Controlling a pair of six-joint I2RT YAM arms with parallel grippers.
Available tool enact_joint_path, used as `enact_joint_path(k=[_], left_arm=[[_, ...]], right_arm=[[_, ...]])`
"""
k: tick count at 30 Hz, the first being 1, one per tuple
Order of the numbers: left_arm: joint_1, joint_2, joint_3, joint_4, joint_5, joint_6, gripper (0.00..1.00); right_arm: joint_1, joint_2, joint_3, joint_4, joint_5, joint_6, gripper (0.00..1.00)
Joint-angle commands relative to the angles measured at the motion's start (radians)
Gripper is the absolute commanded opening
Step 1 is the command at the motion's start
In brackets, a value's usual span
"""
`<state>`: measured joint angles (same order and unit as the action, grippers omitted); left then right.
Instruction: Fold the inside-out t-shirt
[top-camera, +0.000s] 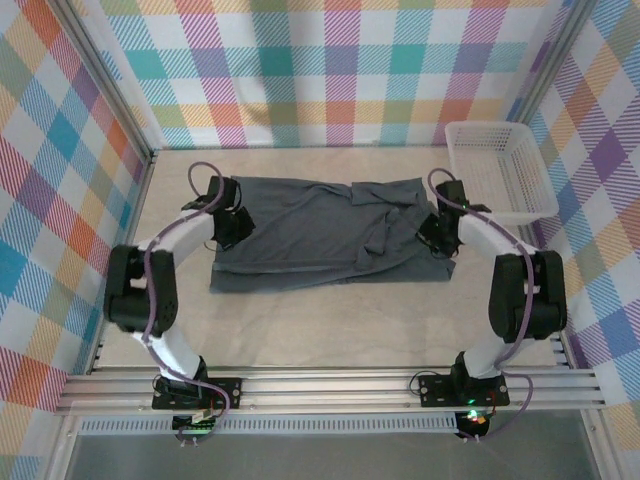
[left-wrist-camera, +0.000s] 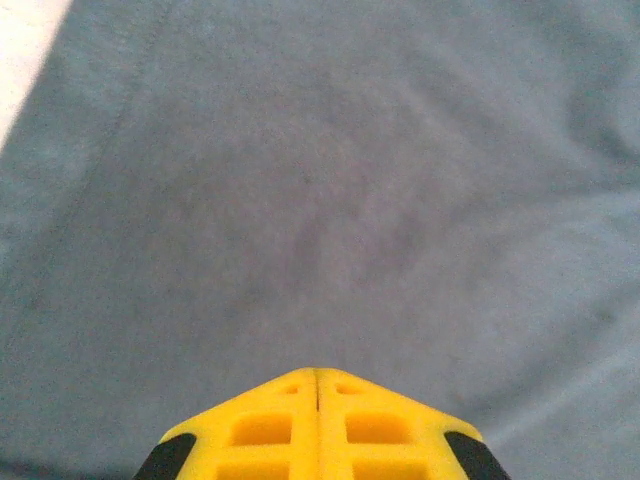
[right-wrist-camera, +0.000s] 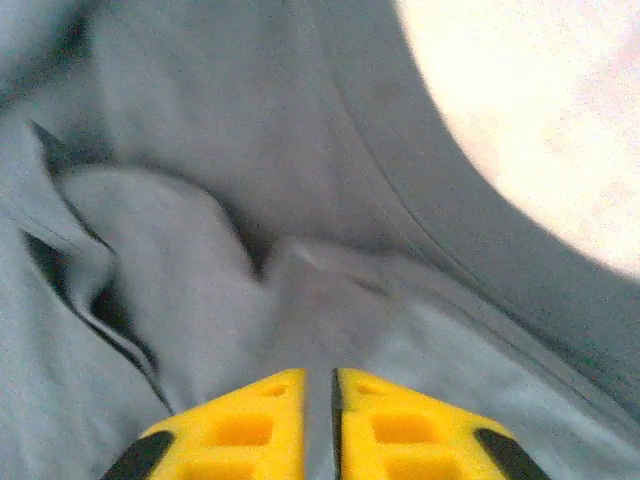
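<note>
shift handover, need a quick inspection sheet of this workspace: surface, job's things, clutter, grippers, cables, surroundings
surface: beige table, bare in front of the shirt
job's things: dark grey t-shirt spread across the table, flat at its left end, rumpled into folds at its right end
clutter: white basket at the far right corner, looks empty
grippers: left gripper shut, low over the flat left end; right gripper shut at the rumpled right end; cannot tell whether either pinches cloth
cables: purple cables run along both arms, none lying on the shirt
surroundings: checked walls on three sides, metal rails along the near edge
</note>
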<state>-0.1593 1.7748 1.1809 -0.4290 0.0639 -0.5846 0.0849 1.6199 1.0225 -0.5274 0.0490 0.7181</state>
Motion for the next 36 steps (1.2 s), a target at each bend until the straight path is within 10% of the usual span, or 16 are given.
enact_joint_path(k=[1, 11, 19, 22, 26, 36], left_arm=[[0.000, 0.127, 0.064, -0.007, -0.020, -0.016, 0.00], [0.013, 0.038, -0.204, -0.060, -0.081, -0.114, 0.00], [-0.001, -0.405, -0.503, -0.063, -0.014, -0.098, 0.00], [-0.003, -0.518, -0.453, -0.063, 0.036, -0.035, 0.24], [-0.018, -0.600, -0.377, 0.053, 0.094, 0.043, 0.48], [-0.072, -0.626, -0.257, -0.017, 0.112, 0.120, 0.54]], right_arm=[[-0.051, 0.001, -0.073, 0.053, 0.017, -0.019, 0.00], [-0.105, -0.059, -0.210, -0.064, -0.064, -0.080, 0.00], [-0.109, -0.607, -0.510, -0.199, -0.118, 0.009, 0.00], [-0.041, -0.725, -0.411, -0.199, -0.098, -0.048, 0.05], [0.130, -0.481, -0.135, -0.103, -0.125, -0.264, 0.19], [0.343, 0.288, 0.526, -0.133, 0.116, -0.578, 0.53]])
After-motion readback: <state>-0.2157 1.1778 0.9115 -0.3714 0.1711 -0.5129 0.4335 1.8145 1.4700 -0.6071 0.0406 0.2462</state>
